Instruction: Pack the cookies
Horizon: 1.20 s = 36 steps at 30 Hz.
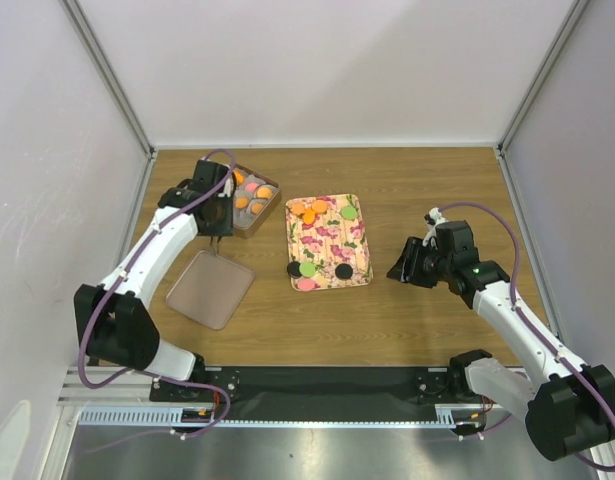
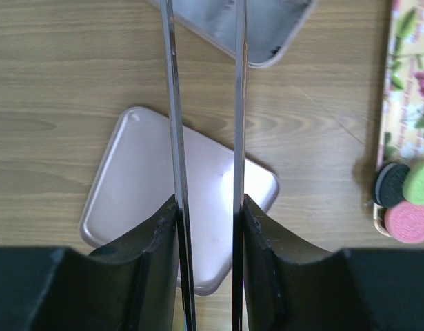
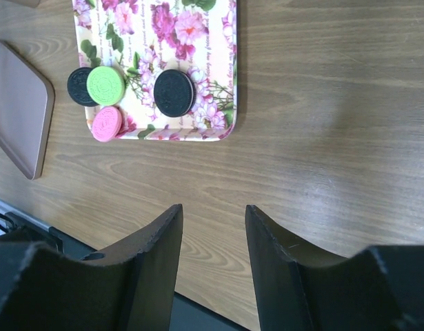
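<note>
The cookies lie on the floral tray (image 1: 332, 240): an orange pile (image 1: 309, 210) and a green one (image 1: 347, 212) at its far end, black, green and pink ones (image 1: 307, 272) at its near end. More orange and pink cookies sit in the brown box (image 1: 270, 207). My left gripper (image 1: 221, 215) is beside the box, shut on thin metal tongs (image 2: 174, 103) that point down over the table. My right gripper (image 1: 402, 268) is open and empty, right of the tray. In the right wrist view (image 3: 213, 210) it hovers over bare wood, with a black cookie (image 3: 174, 92) ahead.
The box's pinkish lid (image 1: 209, 288) lies flat on the table at the near left, and under the tongs in the left wrist view (image 2: 129, 186). White walls enclose the table on three sides. The arm-base rail runs along the near edge.
</note>
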### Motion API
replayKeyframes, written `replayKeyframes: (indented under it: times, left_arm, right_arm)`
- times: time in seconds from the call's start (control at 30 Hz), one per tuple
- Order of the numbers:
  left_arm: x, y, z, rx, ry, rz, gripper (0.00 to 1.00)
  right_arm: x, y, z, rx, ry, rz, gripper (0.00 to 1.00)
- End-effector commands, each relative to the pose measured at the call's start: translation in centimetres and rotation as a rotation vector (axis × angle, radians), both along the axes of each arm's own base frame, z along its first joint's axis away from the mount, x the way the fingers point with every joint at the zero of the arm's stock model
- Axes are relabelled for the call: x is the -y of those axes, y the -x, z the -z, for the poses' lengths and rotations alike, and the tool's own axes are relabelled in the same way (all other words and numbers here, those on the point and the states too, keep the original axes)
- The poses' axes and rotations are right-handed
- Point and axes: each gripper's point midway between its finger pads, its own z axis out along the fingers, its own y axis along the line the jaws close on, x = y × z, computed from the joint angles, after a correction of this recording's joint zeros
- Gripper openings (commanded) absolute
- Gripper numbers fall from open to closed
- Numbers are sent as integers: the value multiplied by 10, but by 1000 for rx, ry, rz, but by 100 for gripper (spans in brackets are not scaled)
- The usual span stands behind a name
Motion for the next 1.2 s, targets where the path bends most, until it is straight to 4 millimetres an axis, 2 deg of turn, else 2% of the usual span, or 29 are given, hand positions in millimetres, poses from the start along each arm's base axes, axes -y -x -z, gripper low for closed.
replayKeyframes:
  times: [0.0,0.07,0.47,0.87,1.17]
  left_arm:
    - [-20,-15,-17,43,-40,-40,40]
    - [-31,-19,-13,31,-67,-70,40]
    - [-56,-35,1,-10,-85,-137,40]
    - [-55,-56,3,-5,-57,-131,40]
    - [-58,-49,7,-18,-68,-139,42]
  right_arm:
    - [-6,-3,-11,51,-33,-29,48]
    - [-7,-2,-12,53,-36,-35,48]
    - [-14,3,-13,58,-26,-64,48]
    - [-15,5,-14,62,-25,-66,48]
    - [-15,5,-13,62,-26,-67,48]
